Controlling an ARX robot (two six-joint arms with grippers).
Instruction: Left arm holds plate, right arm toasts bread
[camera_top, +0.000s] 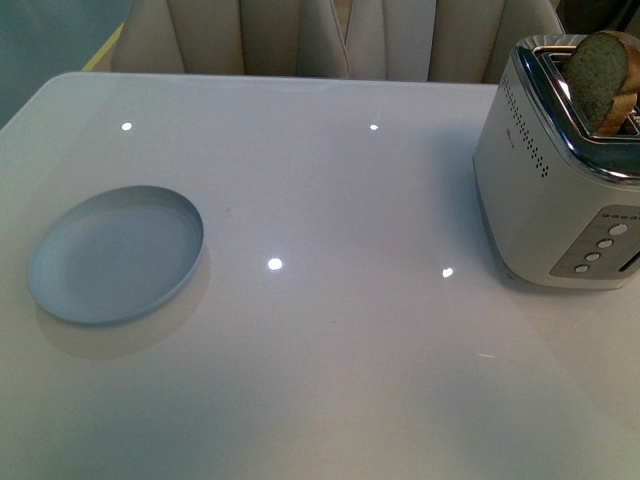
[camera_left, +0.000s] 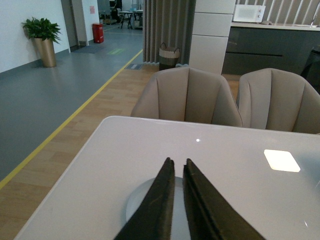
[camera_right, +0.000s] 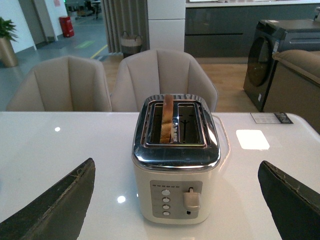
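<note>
The pale-blue plate lies on the white table at the left in the front view. In the left wrist view my left gripper is shut and empty, hovering above the plate, whose rim shows beside the fingers. The bread stands upright in a slot of the white and chrome toaster at the right. In the right wrist view my right gripper is open wide, facing the toaster and its lever; the bread sticks out of one slot. Neither arm shows in the front view.
Beige chairs stand behind the table's far edge. The toaster's button panel faces the right gripper. The table is glossy with light reflections between plate and toaster.
</note>
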